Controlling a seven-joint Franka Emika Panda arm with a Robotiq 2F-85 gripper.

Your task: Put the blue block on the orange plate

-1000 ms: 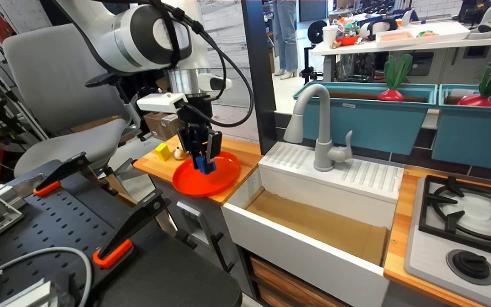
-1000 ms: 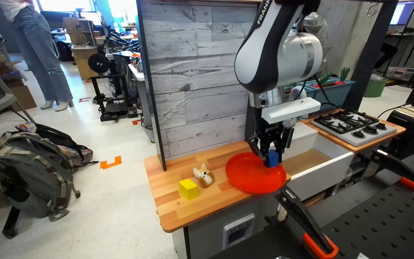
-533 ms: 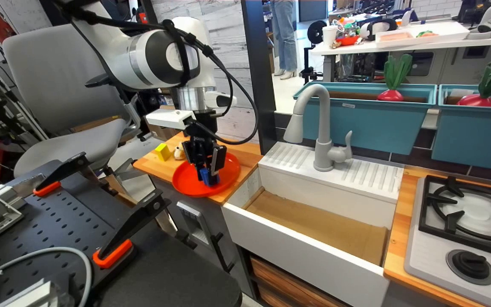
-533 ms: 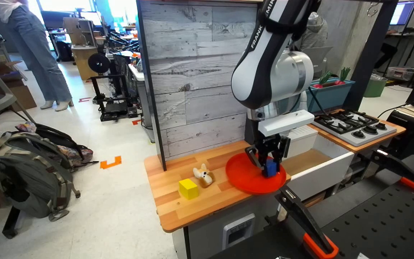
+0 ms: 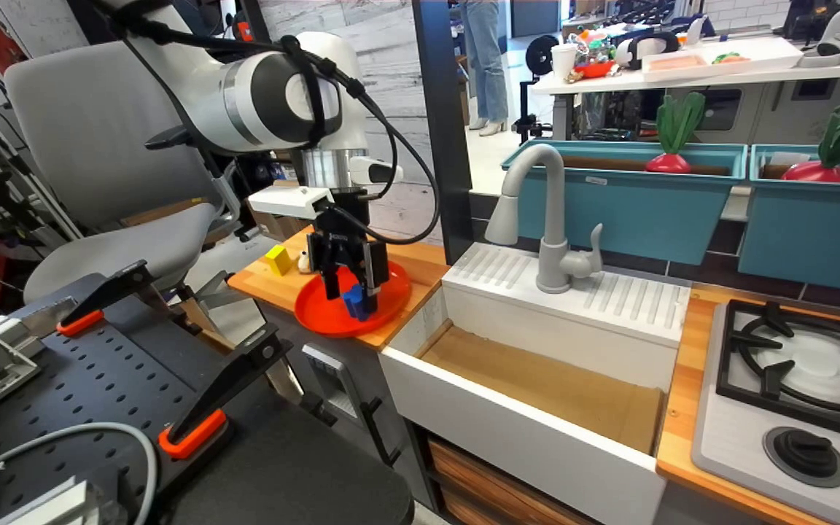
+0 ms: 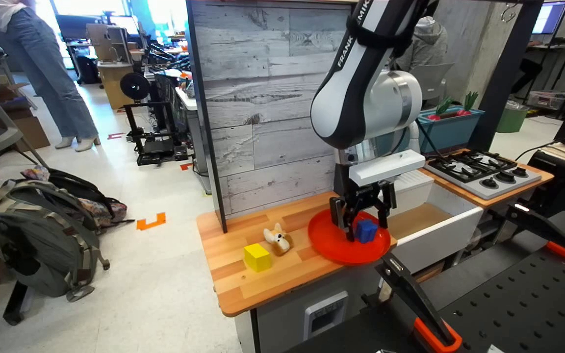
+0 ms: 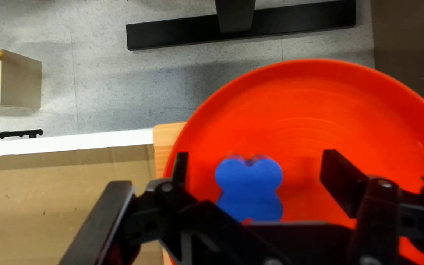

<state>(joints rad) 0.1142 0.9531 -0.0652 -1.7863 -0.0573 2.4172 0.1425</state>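
Your gripper (image 7: 257,162) is positioned over the plate (image 7: 315,95), with its fingers (image 7: 180,171) apart. The block (image 7: 250,189) rests on the plate, off-centre. It lies between the fingers; in the wrist view, you see plate surface between the block and each finger.

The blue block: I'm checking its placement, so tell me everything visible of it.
The blue block is plain blue, perhaps plastic, with rounded lobes and a pinched waist; part is hidden in the wrist view. It appears to rest upright, off centre, on the orange plate, within the open gripper, with gaps on both sides.
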